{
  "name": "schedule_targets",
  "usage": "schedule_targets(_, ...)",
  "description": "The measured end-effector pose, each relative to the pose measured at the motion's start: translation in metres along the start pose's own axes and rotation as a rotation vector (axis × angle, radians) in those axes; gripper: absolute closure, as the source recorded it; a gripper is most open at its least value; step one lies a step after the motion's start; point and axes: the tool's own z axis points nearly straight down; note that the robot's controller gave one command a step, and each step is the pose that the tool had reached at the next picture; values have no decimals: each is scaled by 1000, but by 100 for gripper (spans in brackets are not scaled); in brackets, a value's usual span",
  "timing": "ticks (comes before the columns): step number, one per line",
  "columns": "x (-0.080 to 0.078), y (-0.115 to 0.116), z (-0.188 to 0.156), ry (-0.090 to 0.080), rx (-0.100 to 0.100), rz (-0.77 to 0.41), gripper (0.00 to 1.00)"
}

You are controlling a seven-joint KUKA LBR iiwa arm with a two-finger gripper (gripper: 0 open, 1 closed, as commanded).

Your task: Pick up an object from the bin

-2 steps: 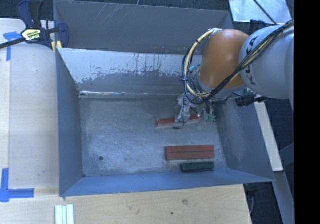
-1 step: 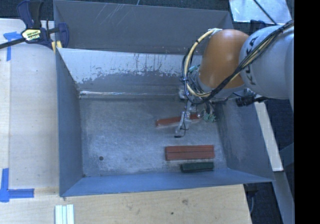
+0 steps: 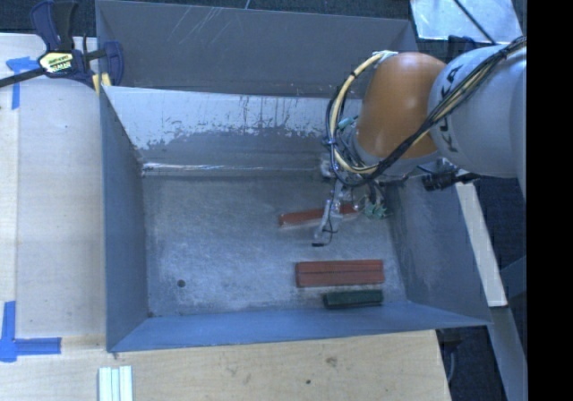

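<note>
Stick (image 3: pixel 298 219): one thin red-brown one lies flat near the middle of the frame. Its right end meets the gripper (image 3: pixel 327 231) and is hard to make out there. One grey bin (image 3: pixel 121 211) holds three things. One arm (image 3: pixel 483 113) with an orange cover comes in from the right and is cut off at the edge. One red-brown block (image 3: pixel 340 273) lies below the gripper, apart from it. One dark green bar (image 3: pixel 353 299) lies just below the block. I cannot tell if the gripper is open or closed.
</note>
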Motion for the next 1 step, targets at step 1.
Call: schedule_targets(1,-6,-9,-27,0,0,-20,0)
